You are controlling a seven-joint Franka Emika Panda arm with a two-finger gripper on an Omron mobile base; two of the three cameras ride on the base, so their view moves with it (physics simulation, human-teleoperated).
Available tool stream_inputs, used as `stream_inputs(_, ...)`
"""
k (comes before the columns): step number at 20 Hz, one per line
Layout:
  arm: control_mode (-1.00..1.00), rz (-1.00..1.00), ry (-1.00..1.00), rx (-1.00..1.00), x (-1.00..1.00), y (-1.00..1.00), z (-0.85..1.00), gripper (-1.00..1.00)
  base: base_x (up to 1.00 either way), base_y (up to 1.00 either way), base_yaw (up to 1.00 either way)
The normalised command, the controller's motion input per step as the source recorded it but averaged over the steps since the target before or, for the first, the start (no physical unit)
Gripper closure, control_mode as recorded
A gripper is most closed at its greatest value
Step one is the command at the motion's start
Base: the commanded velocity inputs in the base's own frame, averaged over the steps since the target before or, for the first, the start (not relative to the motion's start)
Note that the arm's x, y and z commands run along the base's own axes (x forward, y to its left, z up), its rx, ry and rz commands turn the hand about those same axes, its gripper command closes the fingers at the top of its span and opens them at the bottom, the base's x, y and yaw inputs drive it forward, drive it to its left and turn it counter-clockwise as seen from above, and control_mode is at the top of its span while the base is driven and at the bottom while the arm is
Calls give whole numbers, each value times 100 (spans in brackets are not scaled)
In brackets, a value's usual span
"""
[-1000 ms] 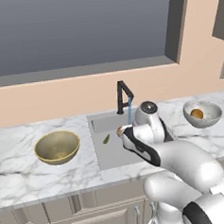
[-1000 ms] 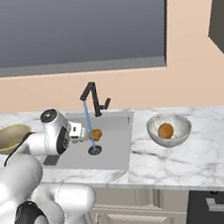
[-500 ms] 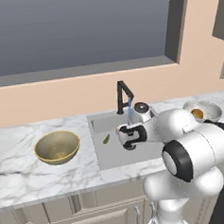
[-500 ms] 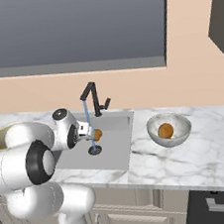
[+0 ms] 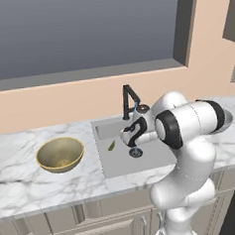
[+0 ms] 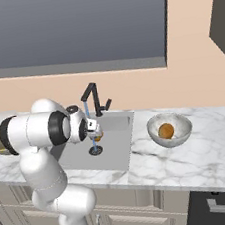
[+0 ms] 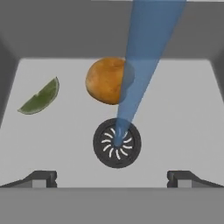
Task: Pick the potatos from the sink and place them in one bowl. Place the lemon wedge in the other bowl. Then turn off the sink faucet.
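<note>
Fingers [image 7: 112,177] spread wide over the sink [image 5: 142,162], holding nothing; both tips hang well above the basin floor, far apart. Just beyond them, the round dark drain [image 7: 117,143], with the blue water stream [image 7: 140,57] landing in it. Past the drain, one potato [image 7: 107,80] on the basin floor, partly behind the stream. Lemon wedge [image 7: 40,97] lies apart from it, to the left in the hand view. Black faucet [image 5: 128,101] at the back rim. Second potato [image 6: 166,131] in the silvery bowl [image 6: 170,130] on the table [image 5: 24,180]; gold bowl [image 5: 60,155] beyond the sink's other side.
</note>
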Motion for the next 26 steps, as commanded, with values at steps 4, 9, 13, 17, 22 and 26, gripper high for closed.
stream_inputs(4,-100,0,3,-1,54,0,-47,-100,0,0,0)
stream_inputs(9,-100,0,3,0,53,0,-51,-100,0,0,0)
stream_inputs(13,-100,0,1,0,54,0,-44,-100,0,0,0)
stream_inputs(17,-100,0,0,0,57,0,-32,-100,0,0,0)
stream_inputs(22,-100,0,0,0,60,0,-24,-100,0,0,0)
stream_inputs(26,-100,0,0,0,56,0,-25,100,0,0,0)
